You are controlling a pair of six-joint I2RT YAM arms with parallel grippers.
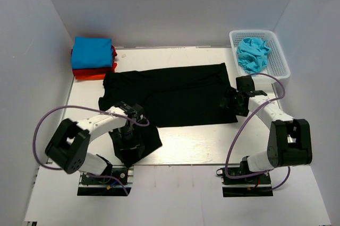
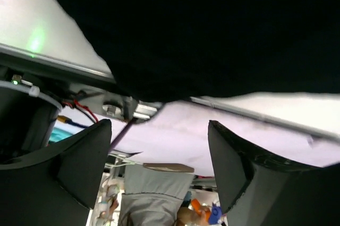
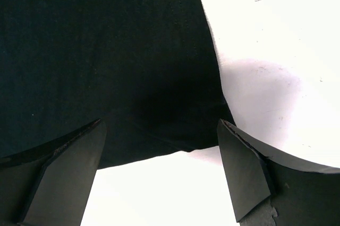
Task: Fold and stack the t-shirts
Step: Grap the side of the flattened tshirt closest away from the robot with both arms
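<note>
Black t-shirt [image 1: 170, 94]: spread flat across the middle of the tabletop [image 1: 202, 141], with one flap reaching down toward the lower left of the top view.
Hard to make out: in the top view the left jaws are black against that black flap, so their outline is lost.
Left wrist view: the cloth fills the upper frame as featureless black, cut off by the top and right edges. The tabletop's metal edge, wires and blurred clutter show below it.
Left jaws: released, the dark wedge-shaped fingers [image 2: 79, 167] standing apart with nothing between them.
Right jaws: released and spread wide. The matte fingers [image 3: 244, 175] frame a rounded corner of the black t-shirt without touching it.
Right wrist view: faint stitching lines run along the cloth edge, and a soft shadow falls on the white tabletop beside it.
Folded stack [image 1: 93, 61]: upper left of the top view, a bright blue shirt [image 1: 92, 52] on red ones [image 1: 95, 72]. The number of red layers is unclear.
Basket [image 1: 281, 61]: white plastic lattice, upper right, holding crumpled turquoise cloth [image 1: 253, 53]. I cannot tell how many garments it holds.
Cables [image 1: 40, 130]: purple, looping from each arm.
</note>
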